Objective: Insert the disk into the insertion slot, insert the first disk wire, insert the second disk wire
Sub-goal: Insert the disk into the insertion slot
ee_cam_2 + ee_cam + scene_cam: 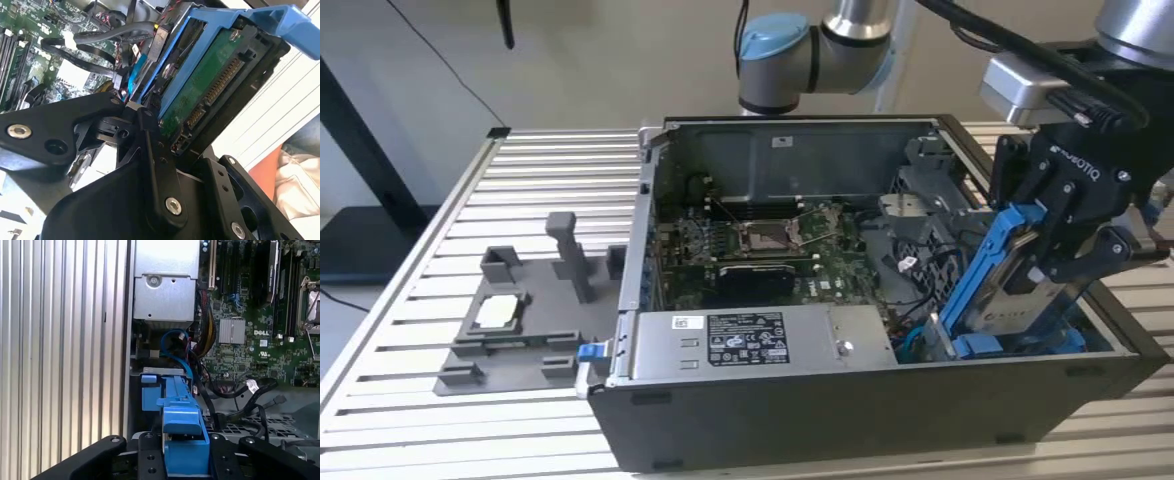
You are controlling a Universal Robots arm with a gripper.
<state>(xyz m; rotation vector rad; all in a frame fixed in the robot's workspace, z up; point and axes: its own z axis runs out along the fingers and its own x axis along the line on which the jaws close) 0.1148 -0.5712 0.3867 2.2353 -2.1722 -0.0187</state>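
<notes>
Pincer clenched on the tilted disk, whose lower end meets the insertion slot just beneath it (first step, I judge, unfinished); seating likely calls for squaring the disk to that slot.

Soft, even light fills the exterior view, the case interior shaded. In the second wrist view the gripper and disk are dim against the counter, blown out white.

Much of disk behind pincer
</notes>
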